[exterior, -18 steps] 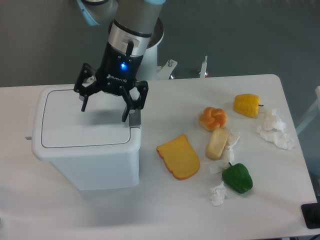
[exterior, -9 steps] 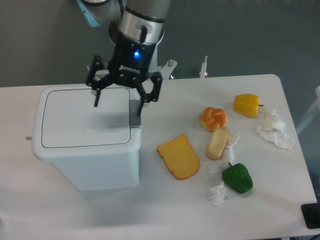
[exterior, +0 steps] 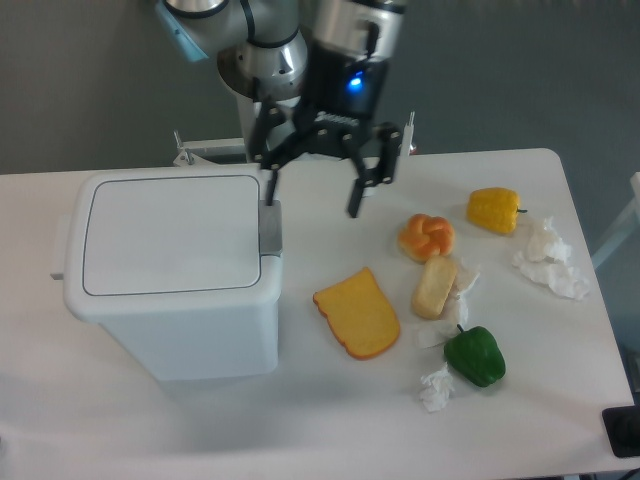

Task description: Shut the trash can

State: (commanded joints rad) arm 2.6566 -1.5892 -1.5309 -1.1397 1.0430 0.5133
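Observation:
The trash can (exterior: 170, 275) is a large white bin at the left of the table. Its flat lid (exterior: 168, 235) lies down flush on the rim, and a grey latch tab (exterior: 270, 228) sits at its right edge. My gripper (exterior: 312, 200) hangs open above the table just right of the can's back corner, its fingers spread wide with nothing between them. One fingertip (exterior: 269, 187) is above the latch tab, the other (exterior: 354, 206) is over bare table.
To the right lie a slice of toy bread (exterior: 358, 313), a bun (exterior: 426, 236), a bread roll (exterior: 435, 287), a yellow pepper (exterior: 494, 209), a green pepper (exterior: 474, 355) and crumpled tissues (exterior: 548, 258).
The gripper has risen off the lid and moved right and back, from over the can to beside it. It stays open. The lid stays down.

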